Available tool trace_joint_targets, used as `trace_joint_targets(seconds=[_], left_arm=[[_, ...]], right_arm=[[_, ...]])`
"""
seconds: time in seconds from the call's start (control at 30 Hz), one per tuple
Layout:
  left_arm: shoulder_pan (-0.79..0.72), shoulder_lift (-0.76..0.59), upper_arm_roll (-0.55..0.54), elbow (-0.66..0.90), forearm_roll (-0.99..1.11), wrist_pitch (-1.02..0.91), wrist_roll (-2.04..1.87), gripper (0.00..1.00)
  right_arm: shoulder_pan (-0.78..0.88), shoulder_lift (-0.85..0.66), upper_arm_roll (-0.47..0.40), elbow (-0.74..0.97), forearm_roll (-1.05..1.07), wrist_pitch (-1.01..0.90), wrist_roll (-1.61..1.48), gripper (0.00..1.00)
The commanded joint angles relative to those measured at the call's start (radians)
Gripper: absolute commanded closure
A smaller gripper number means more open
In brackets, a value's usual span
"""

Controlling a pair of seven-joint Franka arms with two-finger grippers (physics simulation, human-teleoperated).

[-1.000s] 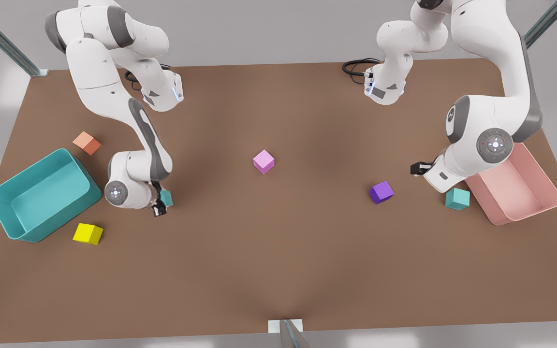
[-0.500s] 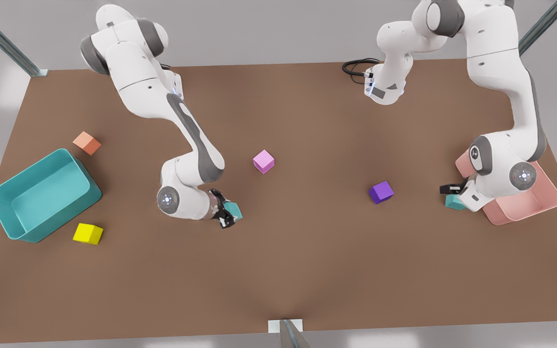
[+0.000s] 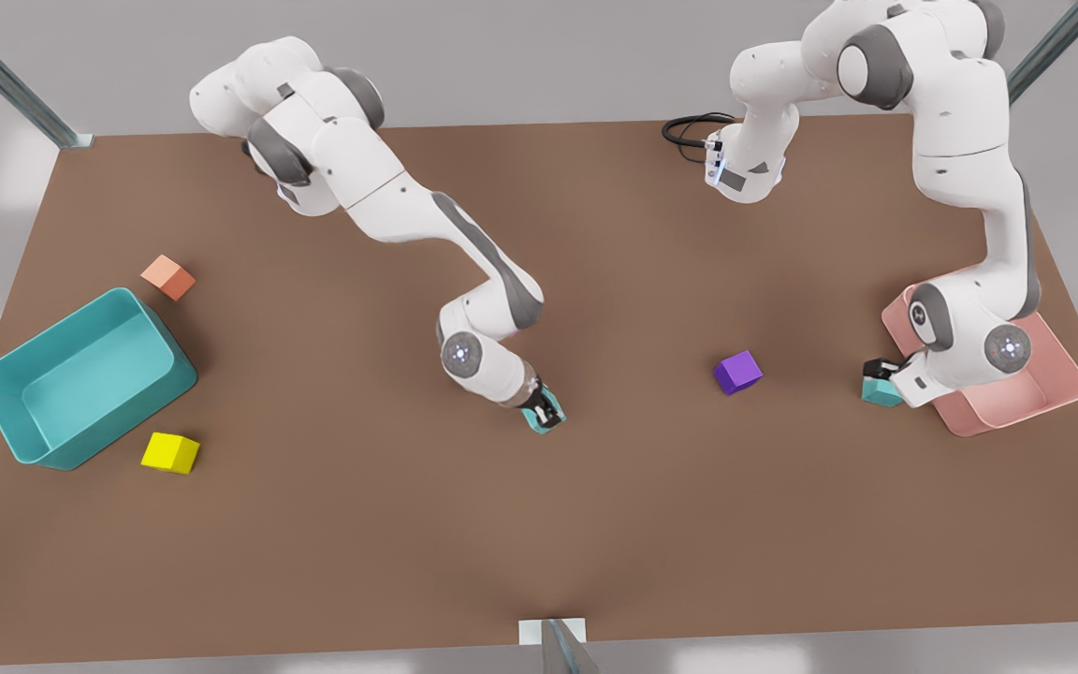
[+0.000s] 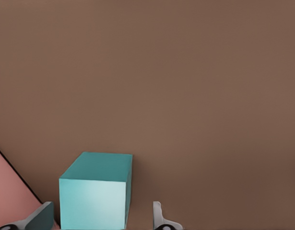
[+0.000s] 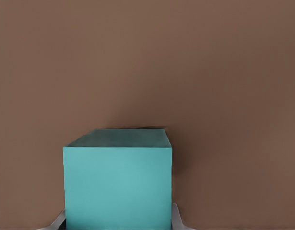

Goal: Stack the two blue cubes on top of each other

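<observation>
One teal cube [image 3: 532,422] is near the table's middle, low over the surface, with my right gripper [image 3: 543,410] shut on it. In the right wrist view this cube [image 5: 117,182] spans the whole gap between the fingertips [image 5: 176,218]. The second teal cube [image 3: 879,393] rests on the table beside the pink bin [image 3: 1054,398]. My left gripper [image 3: 881,374] is lowered over it and open. In the left wrist view that cube [image 4: 95,194] sits between the fingers [image 4: 159,218], with a gap on one side.
A purple cube [image 3: 737,372] lies between the two grippers. At the front view's left are a large teal bin [image 3: 6,412], a yellow cube [image 3: 169,452] and an orange cube [image 3: 167,277]. A black cable [image 3: 684,129] lies at the table's far edge.
My right gripper has carried its teal cube from beside the teal bin toward the front view's right, to the table's middle. My left gripper has come down around the cube by the pink bin.
</observation>
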Motion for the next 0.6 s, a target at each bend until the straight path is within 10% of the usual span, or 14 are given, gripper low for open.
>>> trace_joint_targets(seconds=[0.0, 0.07, 0.4, 0.5, 0.57], left_arm=[[0.009, 0.016, 0.000, 0.000, -0.001, 0.085, 0.304, 0.00], [0.027, 0.030, -0.001, 0.000, -0.004, 0.091, 0.303, 0.00], [0.032, 0.066, -0.003, -0.033, -0.049, 0.102, 0.303, 0.00], [0.030, 0.065, -0.003, -0.032, -0.047, 0.102, 0.303, 0.41], [0.028, 0.062, -0.008, -0.032, -0.047, 0.102, 0.303, 0.42]], right_arm=[[0.006, 0.005, 0.000, 0.008, -0.003, 0.072, 0.146, 0.35], [0.004, 0.014, -0.002, 0.012, -0.010, 0.072, 0.149, 0.08], [-0.004, -0.001, -0.009, 0.058, -0.007, 0.034, 0.163, 0.08], [-0.014, -0.004, -0.009, 0.057, -0.006, 0.029, 0.163, 0.08], [-0.039, -0.043, -0.014, 0.058, -0.015, -0.042, 0.163, 0.08]])
